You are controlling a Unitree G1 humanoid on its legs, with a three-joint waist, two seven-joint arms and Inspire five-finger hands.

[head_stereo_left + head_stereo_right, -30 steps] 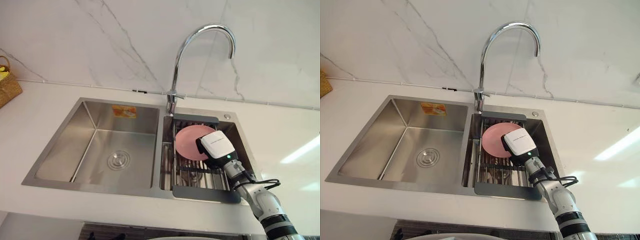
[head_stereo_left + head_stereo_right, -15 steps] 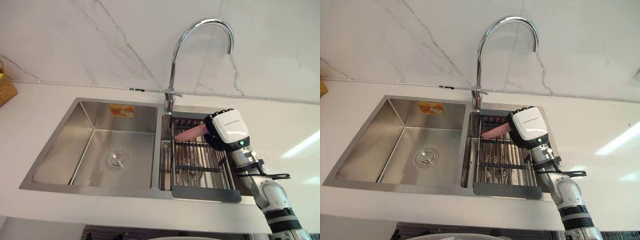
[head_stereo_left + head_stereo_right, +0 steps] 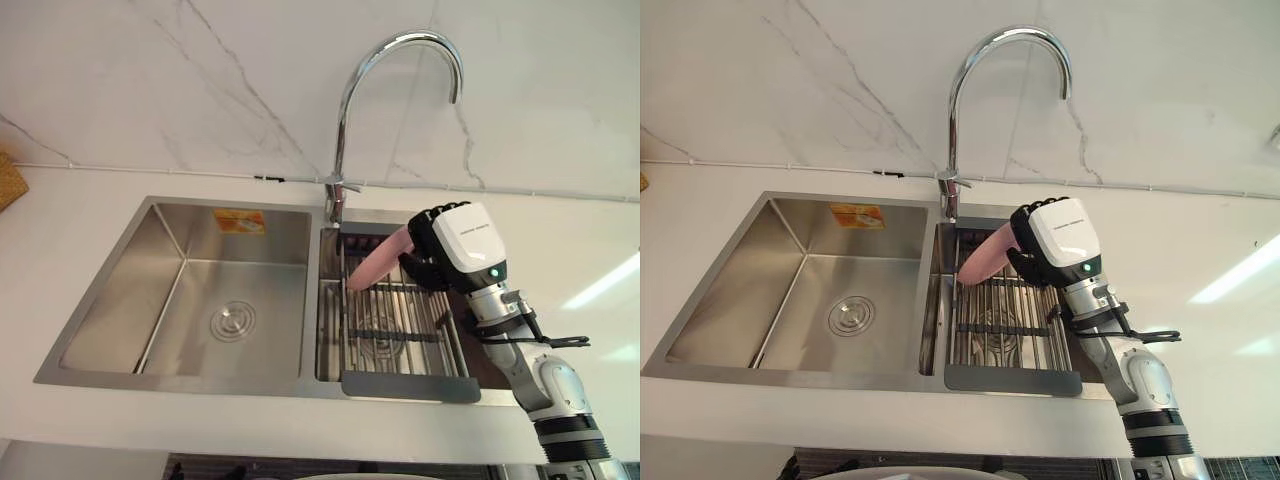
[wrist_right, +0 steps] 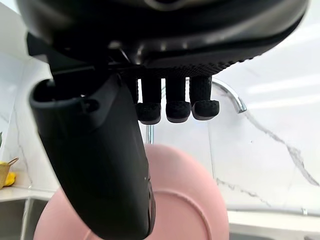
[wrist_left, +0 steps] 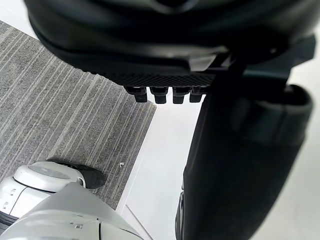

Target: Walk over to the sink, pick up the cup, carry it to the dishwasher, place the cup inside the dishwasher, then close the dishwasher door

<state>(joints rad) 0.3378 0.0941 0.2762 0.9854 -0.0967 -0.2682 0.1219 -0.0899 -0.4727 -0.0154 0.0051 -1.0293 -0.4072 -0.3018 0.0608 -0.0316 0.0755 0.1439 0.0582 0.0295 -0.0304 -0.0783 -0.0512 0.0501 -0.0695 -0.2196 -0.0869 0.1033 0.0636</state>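
Stainless steel double sink [image 3: 118, 300] set into a white counter [image 3: 60, 210] beneath a veined marble wall [image 3: 200, 80]. A chrome gooseneck faucet [image 3: 345, 110] rises at 12 o'clock of the divider between the two basins. The left basin holds only its round drain [image 3: 234, 320]. The right basin carries a wire drying rack [image 3: 400, 335] with a dark tray edge at 6 o'clock.

The object in hand is a pink plate [image 3: 378, 262], not a cup. It hangs tilted and nearly edge-on above the far half of the rack, its lower rim pointing toward 8 o'clock. Whether that rim touches the rack wires cannot be told from this angle. The right hand [image 3: 455, 250] comes in from 5 o'clock and grips the plate's rim at the plate's 3 o'clock side. In the right wrist view the thumb [image 4: 100, 165] lies across the plate's near face while the fingertips [image 4: 177, 111] stand above its top edge with a gap.

The left hand [image 5: 170, 50] appears in its own wrist view above grey striped carpet [image 5: 60, 105]. Its fingers hang relaxed with nothing between them and the thumb.
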